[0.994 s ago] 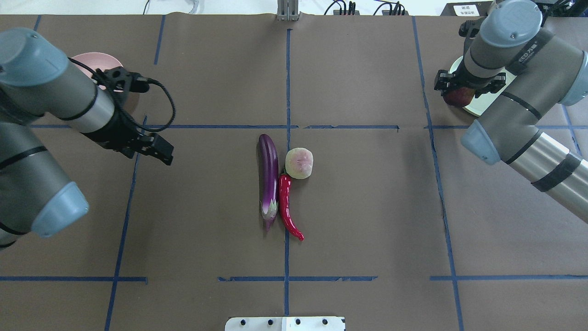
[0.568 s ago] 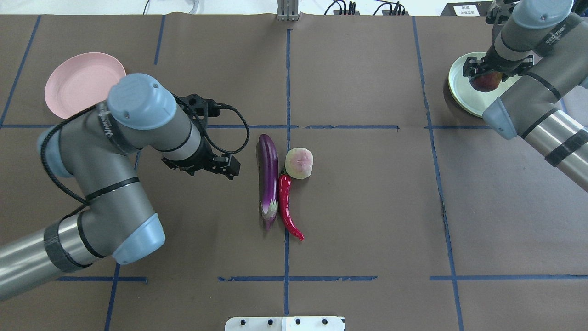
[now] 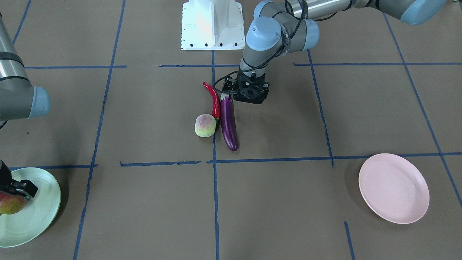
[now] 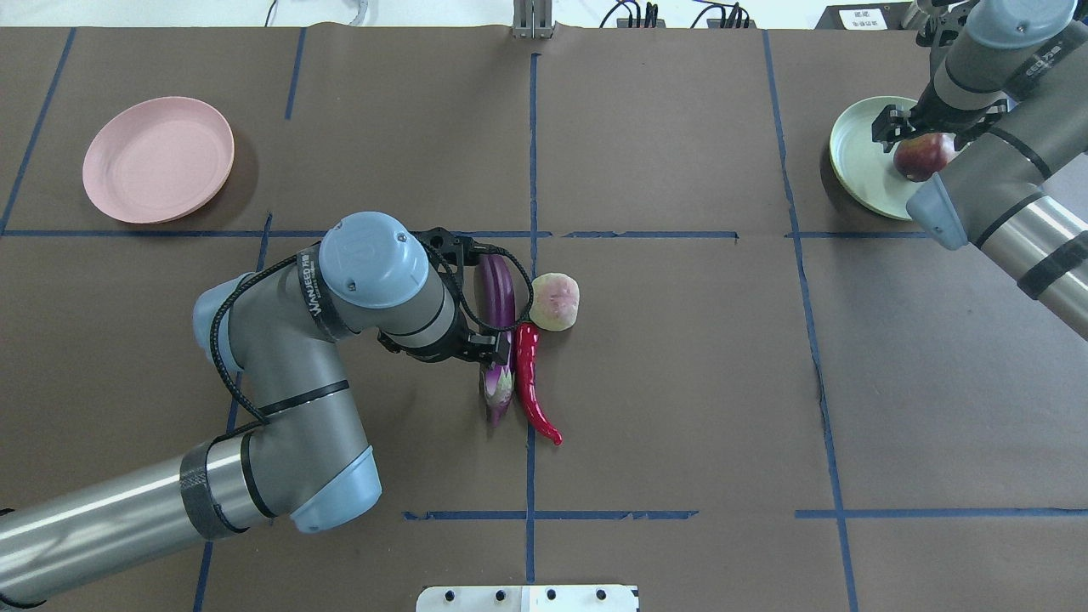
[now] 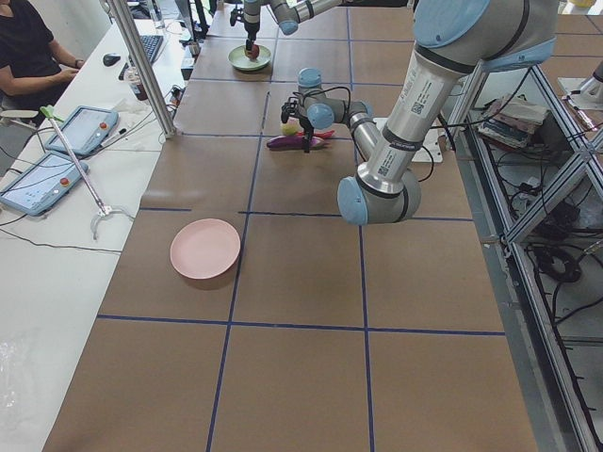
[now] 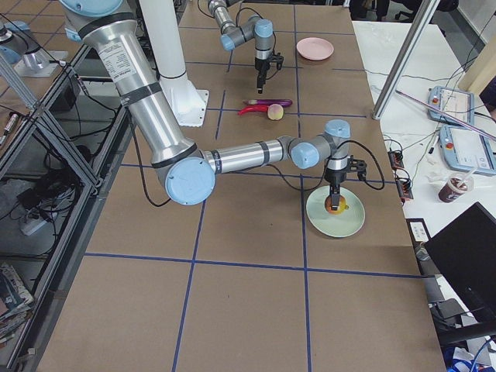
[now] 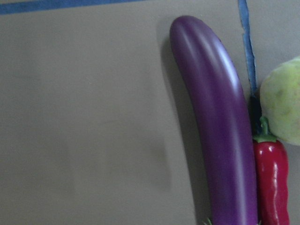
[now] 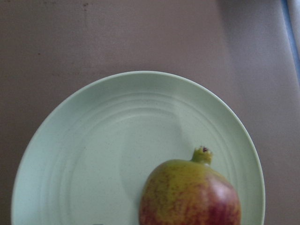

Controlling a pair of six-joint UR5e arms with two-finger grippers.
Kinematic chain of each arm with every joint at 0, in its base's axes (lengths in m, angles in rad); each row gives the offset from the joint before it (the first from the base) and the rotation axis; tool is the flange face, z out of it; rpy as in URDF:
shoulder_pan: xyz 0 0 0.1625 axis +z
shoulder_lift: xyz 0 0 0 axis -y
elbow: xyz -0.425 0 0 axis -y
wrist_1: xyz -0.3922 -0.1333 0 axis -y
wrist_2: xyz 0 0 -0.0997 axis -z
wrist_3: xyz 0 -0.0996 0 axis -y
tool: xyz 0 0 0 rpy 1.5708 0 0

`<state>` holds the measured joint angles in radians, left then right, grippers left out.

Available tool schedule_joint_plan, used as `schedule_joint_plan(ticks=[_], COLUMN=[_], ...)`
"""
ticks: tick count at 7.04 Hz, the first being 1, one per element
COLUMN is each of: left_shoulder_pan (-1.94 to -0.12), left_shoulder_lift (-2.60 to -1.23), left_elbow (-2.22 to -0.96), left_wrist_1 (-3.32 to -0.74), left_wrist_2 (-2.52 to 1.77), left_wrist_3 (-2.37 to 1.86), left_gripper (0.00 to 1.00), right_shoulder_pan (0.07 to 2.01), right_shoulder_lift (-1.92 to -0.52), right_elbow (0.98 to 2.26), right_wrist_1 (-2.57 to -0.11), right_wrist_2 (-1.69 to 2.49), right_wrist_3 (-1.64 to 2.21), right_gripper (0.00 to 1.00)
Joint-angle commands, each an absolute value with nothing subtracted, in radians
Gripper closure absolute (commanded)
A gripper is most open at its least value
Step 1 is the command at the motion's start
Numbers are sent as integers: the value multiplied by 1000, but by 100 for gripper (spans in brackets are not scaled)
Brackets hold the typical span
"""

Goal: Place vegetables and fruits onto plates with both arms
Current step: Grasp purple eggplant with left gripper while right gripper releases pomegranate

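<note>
Job on the counter (image 4: 680, 382) now, I'd judge: L arm (image 4: 280, 374) feeds the pink plate (image 4: 157, 157) w/ the eggplant (image 4: 498, 289), which lies well apart from it. Grip mid-body, across its width, w/o nudging the peach (image 4: 553, 301) by its blunt tip or the chili (image 4: 531, 382) touching its side. L claw (image 3: 247, 94) hangs wrist-down over the eggplant's cap end; it's open. R claw (image 4: 935, 129), far from the eggplant, has let go of the pomegranate (image 4: 920, 158) on the mint plate (image 4: 858, 161).

Table (image 3: 288, 198) carries eggplant (image 3: 229, 122), chili (image 3: 215, 101), peach (image 3: 205, 125) (clustered), pink plate (image 3: 394, 187), green plate (image 3: 36, 209).
</note>
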<state>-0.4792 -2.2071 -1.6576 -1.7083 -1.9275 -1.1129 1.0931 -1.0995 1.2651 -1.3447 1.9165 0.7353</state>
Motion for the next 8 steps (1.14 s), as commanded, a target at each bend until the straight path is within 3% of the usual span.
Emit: schedule_joint_plan(ticks=[1,3,4,5,6,7,8], left_shoulder_pan=[-434,-416,-416,-416,-417,-423,-463], left_shoulder_lift=[-2226,-2256,-2256,-2258,-2258,-2257,-2253], left_elbow=[-1645,-1573,-1563,-1559,-1562,-1572,-1586], left_wrist_1=[-1720,-1790,-1793,-1793,-1795,-1802,-1828], left_wrist_2=[-1911,-1861,-1861,-1861,-1861,-1861,-1861], left_wrist_3=[-1114,-1112,-1112,-1112,-1112,-1112,-1115], left_gripper=[12,22,32,46,89,99,100], right_shoulder_pan=[1092,1091,1092,1092,1091,1092,1091], right_shoulder_lift=[-1091,-1085,-1083,-1083,-1083,-1072,-1074], right_elbow=[1273,1275,1276,1287,1311,1354,1405], right_wrist_1=[-1345,-1344,-1344,-1344,-1348,-1356,-1358], right_wrist_2=[1948,1992,1994,1997,2026,2086,2135], right_wrist_3=[733,732,730,730,735,747,814], right_gripper=[0,0,0,0,0,0,0])
